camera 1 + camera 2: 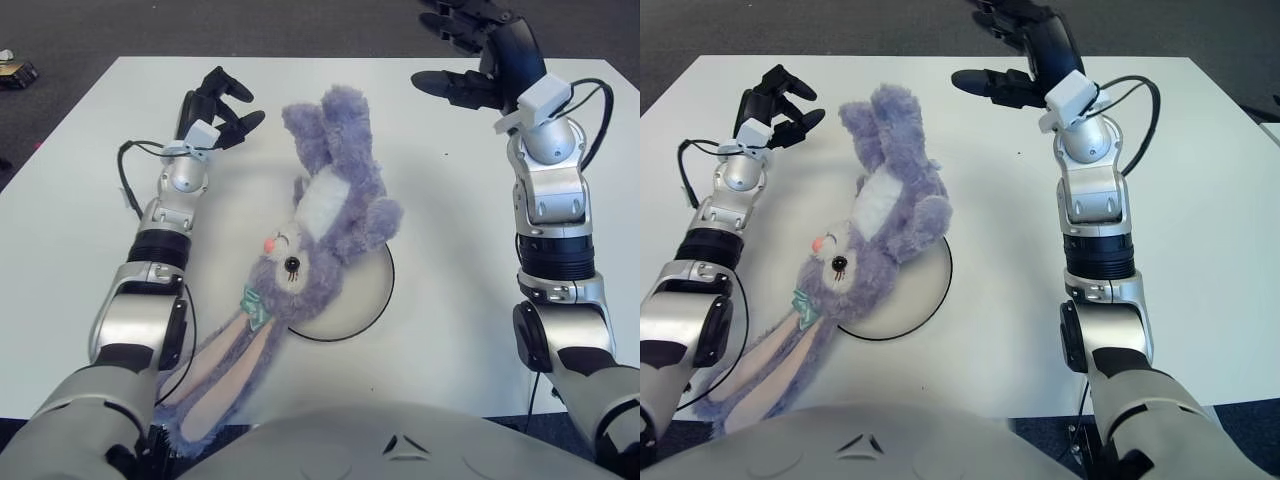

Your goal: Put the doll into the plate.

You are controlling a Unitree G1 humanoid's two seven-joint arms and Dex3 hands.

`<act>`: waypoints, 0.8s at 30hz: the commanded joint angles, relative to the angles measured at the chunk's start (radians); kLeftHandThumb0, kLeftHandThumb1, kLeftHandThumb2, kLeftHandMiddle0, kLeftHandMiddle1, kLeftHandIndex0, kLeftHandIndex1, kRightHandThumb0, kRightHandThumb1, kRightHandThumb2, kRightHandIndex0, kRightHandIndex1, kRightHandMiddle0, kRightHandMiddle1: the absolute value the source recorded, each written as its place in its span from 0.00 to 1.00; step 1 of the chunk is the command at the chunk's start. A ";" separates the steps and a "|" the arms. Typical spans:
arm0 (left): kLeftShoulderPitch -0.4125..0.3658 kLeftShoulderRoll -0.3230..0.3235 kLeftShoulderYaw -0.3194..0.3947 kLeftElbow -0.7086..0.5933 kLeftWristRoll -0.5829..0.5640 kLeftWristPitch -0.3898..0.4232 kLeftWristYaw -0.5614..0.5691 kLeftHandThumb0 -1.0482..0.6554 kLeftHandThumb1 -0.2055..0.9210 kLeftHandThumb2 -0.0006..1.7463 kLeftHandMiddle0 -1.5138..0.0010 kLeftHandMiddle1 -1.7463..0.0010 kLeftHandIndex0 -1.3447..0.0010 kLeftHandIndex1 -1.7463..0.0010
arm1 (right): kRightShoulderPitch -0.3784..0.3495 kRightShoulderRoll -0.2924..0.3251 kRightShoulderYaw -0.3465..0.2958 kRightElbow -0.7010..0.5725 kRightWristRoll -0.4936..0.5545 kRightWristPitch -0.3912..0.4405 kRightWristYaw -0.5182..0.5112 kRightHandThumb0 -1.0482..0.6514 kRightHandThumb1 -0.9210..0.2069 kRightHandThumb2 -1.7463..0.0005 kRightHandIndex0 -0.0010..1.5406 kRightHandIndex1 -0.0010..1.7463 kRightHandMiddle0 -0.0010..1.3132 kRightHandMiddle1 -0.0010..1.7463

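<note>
A purple plush bunny doll (330, 210) lies on its back at the table's middle. Its head and upper body overlap the left part of a white round plate (365, 290); its long pink-lined ears (215, 375) trail toward the front-left edge. My left hand (232, 100) hovers just left of the doll's raised feet, fingers curled, holding nothing. Up at the far right, my right hand (450, 50) is raised well clear of the doll, fingers spread and empty.
The white table (460, 300) carries only the doll and plate. Dark floor surrounds it, with a small object (15, 70) on the floor at the far left. Black cables (125, 185) loop from both wrists.
</note>
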 commanded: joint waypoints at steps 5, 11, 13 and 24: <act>-0.033 -0.047 0.043 0.022 -0.082 -0.043 -0.048 0.40 1.00 0.14 0.55 0.01 0.64 0.17 | 0.006 0.056 -0.044 0.226 0.064 -0.256 -0.087 0.61 0.00 0.91 0.45 0.62 0.34 0.79; -0.034 -0.067 0.057 0.041 -0.108 -0.066 -0.065 0.41 1.00 0.17 0.54 0.02 0.67 0.14 | -0.015 0.052 -0.056 0.405 0.071 -0.436 -0.125 0.61 0.00 0.89 0.42 0.73 0.32 0.75; -0.030 -0.083 0.063 0.049 -0.124 -0.081 -0.079 0.41 1.00 0.18 0.53 0.02 0.68 0.14 | -0.013 0.050 -0.063 0.425 0.096 -0.432 -0.109 0.61 0.00 0.89 0.41 0.75 0.31 0.75; -0.021 -0.129 0.093 0.074 -0.173 -0.118 -0.125 0.41 1.00 0.18 0.52 0.02 0.70 0.12 | 0.003 0.046 -0.071 0.471 0.074 -0.387 -0.165 0.61 0.00 0.89 0.42 0.74 0.31 0.75</act>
